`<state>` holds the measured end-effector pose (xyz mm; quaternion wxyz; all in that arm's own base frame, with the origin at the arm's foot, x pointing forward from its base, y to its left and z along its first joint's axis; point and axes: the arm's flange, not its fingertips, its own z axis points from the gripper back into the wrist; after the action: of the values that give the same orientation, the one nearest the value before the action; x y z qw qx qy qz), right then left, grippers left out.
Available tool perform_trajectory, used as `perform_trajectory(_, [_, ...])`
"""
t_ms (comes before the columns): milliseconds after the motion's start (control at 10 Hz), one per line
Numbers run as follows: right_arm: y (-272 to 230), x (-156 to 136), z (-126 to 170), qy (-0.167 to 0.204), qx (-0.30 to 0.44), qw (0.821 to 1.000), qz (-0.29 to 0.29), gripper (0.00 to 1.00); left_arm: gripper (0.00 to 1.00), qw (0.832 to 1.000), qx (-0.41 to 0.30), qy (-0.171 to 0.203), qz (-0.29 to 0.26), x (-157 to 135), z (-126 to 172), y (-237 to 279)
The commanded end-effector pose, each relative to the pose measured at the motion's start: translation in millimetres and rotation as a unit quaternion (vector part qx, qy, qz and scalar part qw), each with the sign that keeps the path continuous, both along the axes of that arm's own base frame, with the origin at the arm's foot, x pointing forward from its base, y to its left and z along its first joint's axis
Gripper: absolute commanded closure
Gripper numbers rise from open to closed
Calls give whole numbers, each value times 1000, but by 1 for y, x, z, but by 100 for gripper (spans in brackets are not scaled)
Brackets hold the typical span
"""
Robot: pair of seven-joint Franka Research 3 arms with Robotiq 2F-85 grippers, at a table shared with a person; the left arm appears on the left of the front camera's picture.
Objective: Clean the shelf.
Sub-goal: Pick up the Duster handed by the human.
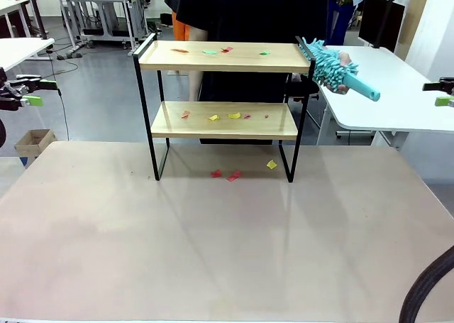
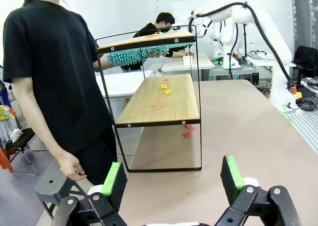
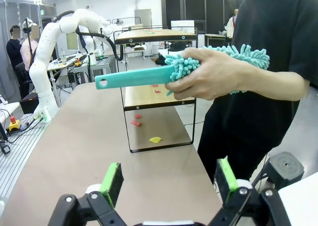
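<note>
Front: you see the shelf (image 1: 213, 62) standing at the tabletop's (image 1: 213, 252) far middle, scraps (image 1: 233, 115) on both boards; a duster (image 1: 330, 64) is at its top right corner. Left wrist: your left tool (image 2: 174, 175) gapes empty. Right wrist: the right tool (image 3: 169, 176) gapes empty too; a hand (image 3: 213, 77) grips the duster.

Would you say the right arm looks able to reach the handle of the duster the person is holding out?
Probably yes. The duster's handle sticks out free of the person's hand toward the open right end effector, with nothing between them; the shelf stands farther back.
</note>
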<state>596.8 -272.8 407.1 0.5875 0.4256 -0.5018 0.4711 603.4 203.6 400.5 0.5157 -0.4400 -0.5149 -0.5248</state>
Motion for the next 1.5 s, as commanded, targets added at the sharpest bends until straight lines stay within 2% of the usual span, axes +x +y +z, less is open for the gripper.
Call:
perform_trajectory(0, [0,0,0,0,0,1000,0,0,0,1000,0,-8,-2,-1,1,0])
perform_trajectory(100, [3,-5,26,2,-61,997,-37,0,0,1000,0,-8,-2,-1,1,0])
perform_trajectory(300, [17,-13,93,26,-124,989,-72,0,0,1000,0,-8,-2,-1,1,0])
perform_trajectory(500, [48,-23,154,41,-144,986,-70,0,0,1000,0,-8,-2,-1,1,0])
perform_trajectory(600, [67,-27,179,71,-166,980,-84,0,0,1000,0,-8,-2,-1,1,0])
perform_trajectory(700, [89,-30,198,99,-192,968,-124,0,0,1000,0,-8,-2,-1,1,0])
perform_trajectory(800, [116,-33,211,137,-208,951,-181,0,0,1000,0,-8,-2,-1,1,0])
perform_trajectory(900, [137,-38,218,160,-224,941,-195,0,0,1000,0,-8,-2,-1,1,0])
perform_trajectory(1000, [157,-46,223,167,-245,925,-239,0,0,1000,0,-8,-2,-1,1,0])
perform_trajectory(1200, [204,-59,220,173,-290,904,-260,0,0,1000,0,-8,-2,-1,1,0])
perform_trajectory(1300, [227,-59,215,151,-302,891,-305,0,0,1000,0,-8,-2,-1,1,0])
perform_trajectory(1400, [242,-68,213,133,-304,885,-328,0,0,1000,0,-8,-2,-1,1,0])
